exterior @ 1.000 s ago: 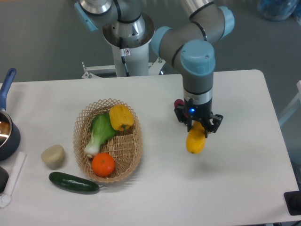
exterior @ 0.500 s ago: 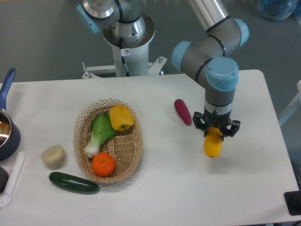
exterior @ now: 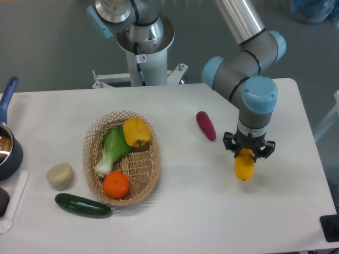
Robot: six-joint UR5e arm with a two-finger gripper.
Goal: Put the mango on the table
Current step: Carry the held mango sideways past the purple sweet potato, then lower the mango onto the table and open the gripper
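The mango (exterior: 244,166) is a glossy yellow-orange oval, hanging below my gripper (exterior: 248,151) over the right part of the white table (exterior: 212,211). The gripper points straight down and its black fingers are shut on the mango's top end. The lower end of the mango is close to the tabletop; I cannot tell whether it touches.
A purple sweet potato (exterior: 206,125) lies left of the gripper. A wicker basket (exterior: 148,174) holds a yellow bell pepper (exterior: 136,132), a green leafy vegetable (exterior: 112,149) and an orange (exterior: 116,184). A cucumber (exterior: 83,205) and a beige lump (exterior: 59,175) lie at the front left. A pot (exterior: 6,151) stands at the left edge.
My gripper has carried the mango to the right, away from the sweet potato, and a little lower toward the table. The basket and other items have not moved.
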